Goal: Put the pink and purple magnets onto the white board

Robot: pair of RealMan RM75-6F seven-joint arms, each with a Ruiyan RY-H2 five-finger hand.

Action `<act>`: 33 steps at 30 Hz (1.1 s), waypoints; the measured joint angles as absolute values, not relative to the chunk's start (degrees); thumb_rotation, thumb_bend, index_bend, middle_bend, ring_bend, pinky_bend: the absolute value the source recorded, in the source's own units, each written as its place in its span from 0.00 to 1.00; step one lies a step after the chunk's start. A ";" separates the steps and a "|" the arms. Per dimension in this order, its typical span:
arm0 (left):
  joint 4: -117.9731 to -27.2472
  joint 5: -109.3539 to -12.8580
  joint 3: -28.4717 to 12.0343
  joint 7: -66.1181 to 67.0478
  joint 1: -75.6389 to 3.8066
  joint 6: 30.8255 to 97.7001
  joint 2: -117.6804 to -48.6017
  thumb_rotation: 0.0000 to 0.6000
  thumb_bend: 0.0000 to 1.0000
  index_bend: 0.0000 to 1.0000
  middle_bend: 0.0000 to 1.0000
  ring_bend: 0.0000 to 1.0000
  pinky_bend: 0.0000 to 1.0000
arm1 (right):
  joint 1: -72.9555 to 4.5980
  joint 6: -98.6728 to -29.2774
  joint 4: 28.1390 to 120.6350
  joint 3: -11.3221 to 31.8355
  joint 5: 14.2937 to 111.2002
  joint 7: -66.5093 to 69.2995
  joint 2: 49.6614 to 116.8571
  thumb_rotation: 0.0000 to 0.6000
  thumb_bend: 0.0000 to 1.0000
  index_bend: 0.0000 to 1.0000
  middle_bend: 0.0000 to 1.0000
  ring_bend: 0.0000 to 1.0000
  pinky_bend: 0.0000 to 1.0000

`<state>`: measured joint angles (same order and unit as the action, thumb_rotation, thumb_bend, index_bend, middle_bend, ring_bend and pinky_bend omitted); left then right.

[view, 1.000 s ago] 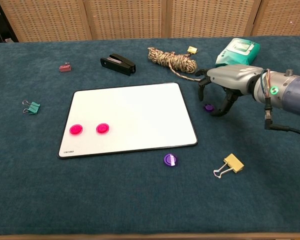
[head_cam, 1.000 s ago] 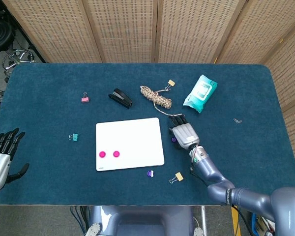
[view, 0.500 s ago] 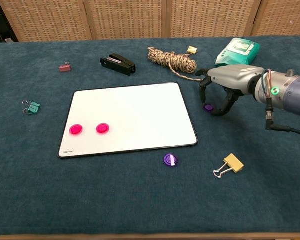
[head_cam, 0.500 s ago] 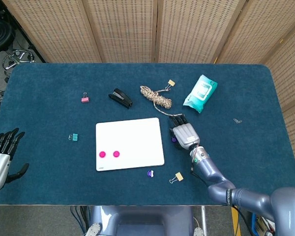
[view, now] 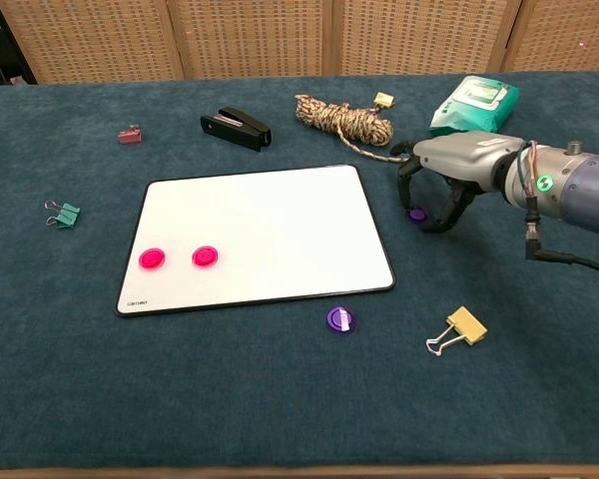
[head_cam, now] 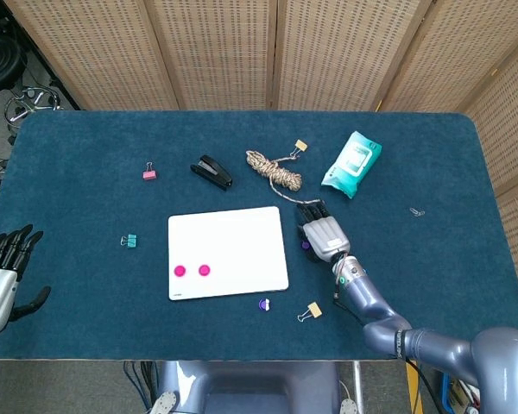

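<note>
Blue bench (view: 230,399) under my right hand (view: 449,170): its curled fingers cage one purple magnet (view: 416,214), grip unclear; my head view shows a bit of the magnet. Another magnet (view: 340,319) lies below the board (view: 270,230). Left hand (head_cam: 0,276), head view only, spread empty.

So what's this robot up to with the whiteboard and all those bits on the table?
It is putting magnets on the white board. Two pink magnets already sit on it. The right hand is arched over a purple magnet just off the board's right edge, fingers curled around it; whether it grips yet is unclear. Another purple magnet lies on the cloth below the board. The left hand waits open at the table's far left.
</note>
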<state>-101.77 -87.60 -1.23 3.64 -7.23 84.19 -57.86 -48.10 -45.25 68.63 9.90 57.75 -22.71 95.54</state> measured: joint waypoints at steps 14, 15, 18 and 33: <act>-102.05 -87.67 -1.28 3.53 -7.14 83.96 -57.63 1.00 0.28 0.00 0.00 0.00 0.00 | -47.91 -46.20 69.62 9.82 57.12 -23.37 95.18 1.00 0.50 0.56 0.00 0.00 0.00; -102.06 -87.68 -1.27 3.50 -7.14 83.96 -57.62 1.00 0.28 0.00 0.00 0.00 0.00 | -47.88 -46.45 70.01 9.84 57.36 -23.32 95.05 1.00 0.50 0.56 0.00 0.00 0.00; -102.10 -87.75 -1.28 3.38 -7.12 83.94 -57.59 1.00 0.28 0.00 0.00 0.00 0.00 | -47.78 -47.86 72.17 9.96 58.70 -23.27 94.44 1.00 0.50 0.56 0.00 0.00 0.00; -102.30 -87.68 -1.33 2.79 -7.03 83.79 -57.41 1.00 0.28 0.00 0.00 0.00 0.00 | -52.75 -50.61 78.96 12.40 57.69 -32.40 99.29 1.00 0.52 0.54 0.00 0.00 0.00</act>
<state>-102.30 -87.68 -1.33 2.79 -7.03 83.79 -57.41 -52.75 -50.61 78.96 12.40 57.69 -32.40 99.29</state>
